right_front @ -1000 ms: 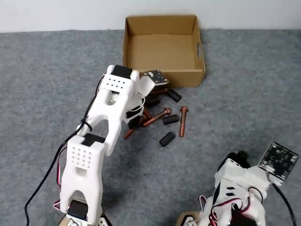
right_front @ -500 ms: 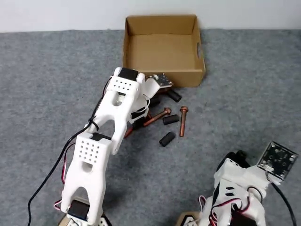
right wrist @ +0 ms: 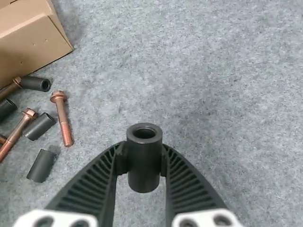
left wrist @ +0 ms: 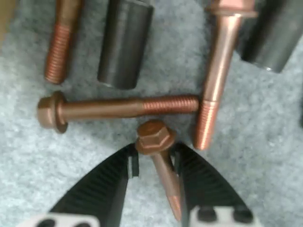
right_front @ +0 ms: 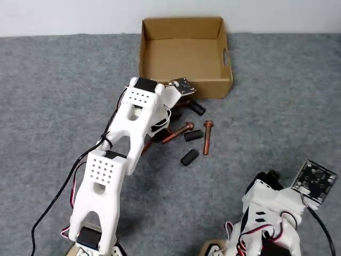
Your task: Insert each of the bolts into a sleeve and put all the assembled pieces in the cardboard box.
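Showing the first bolt pickup, read from left to right.

**Left:** over the last second the left arm (right_front: pixel 125 133) has swung rightward and stretched out over the scattered parts. In the last half second its wrist has tipped up a little. The left jaws are closing around the shank of a bolt (left wrist: pixel 154 139), whose hex head points away from the arm. Whether this bolt has left the table (right_front: pixel 48 117) cannot be told. Close to its head lie a crosswise bolt (left wrist: pixel 118 108), a second bolt (left wrist: pixel 215 80) touching that one's threaded tip, and a dark sleeve (left wrist: pixel 125 42).

**Centre:** the loose parts lie on the near side of the cardboard box (right_front: pixel 213 88). Among them are an upright-lying bolt (right_front: pixel 207 137), a slanted bolt (right_front: pixel 178 132) and a near sleeve (right_front: pixel 188 157), all of which have kept their places.

**Right:** the right arm (right_front: pixel 272 213) sits folded at the near right edge, unmoved. The right jaws grip the held sleeve (right wrist: pixel 143 142) upright with its bore open upward, well apart from the pile.

**Reading:** the grasp is still being made, so only the right arm now holds one half of a pair. The likely next step is to grip the bolt and bring its threaded end to the waiting bore. No pair is yet assembled, so the task is judged to be at its start.
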Controlling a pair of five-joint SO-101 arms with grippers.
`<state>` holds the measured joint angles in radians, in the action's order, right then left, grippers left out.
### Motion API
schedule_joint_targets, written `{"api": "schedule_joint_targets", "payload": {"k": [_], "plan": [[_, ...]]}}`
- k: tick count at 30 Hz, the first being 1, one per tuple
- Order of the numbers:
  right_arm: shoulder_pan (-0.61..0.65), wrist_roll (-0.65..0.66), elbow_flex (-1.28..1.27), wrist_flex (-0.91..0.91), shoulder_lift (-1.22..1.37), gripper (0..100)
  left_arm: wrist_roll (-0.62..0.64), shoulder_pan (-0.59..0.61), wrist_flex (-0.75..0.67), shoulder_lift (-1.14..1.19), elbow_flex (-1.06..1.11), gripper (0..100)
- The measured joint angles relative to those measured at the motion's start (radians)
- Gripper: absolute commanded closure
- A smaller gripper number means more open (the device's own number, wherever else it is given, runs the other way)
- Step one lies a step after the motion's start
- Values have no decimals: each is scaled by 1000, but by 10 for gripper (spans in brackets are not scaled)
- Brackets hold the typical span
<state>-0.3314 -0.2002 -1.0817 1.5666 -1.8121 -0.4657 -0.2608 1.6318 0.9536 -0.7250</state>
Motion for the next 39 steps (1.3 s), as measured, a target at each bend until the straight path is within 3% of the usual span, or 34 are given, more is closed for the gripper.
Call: {"api": "schedule_joint_targets", "payload": {"k": [2,14,18,23,32,35,39], "plan": [[0,0,0,0,0,988,-3,-5,5,5,-9,997],[0,0,0,0,0,989,43,-25,92,-43,-95,995],[0,0,0,0,0,989,97,-25,92,-238,9,995],[0,0,0,0,0,989,118,-25,92,-549,302,995],[3,31,0,0,0,989,440,15,98,-1074,592,994],[18,55,0,0,0,989,453,32,100,-1200,666,995],[132,55,0,-38,0,989,451,80,91,-1364,749,995]]}}
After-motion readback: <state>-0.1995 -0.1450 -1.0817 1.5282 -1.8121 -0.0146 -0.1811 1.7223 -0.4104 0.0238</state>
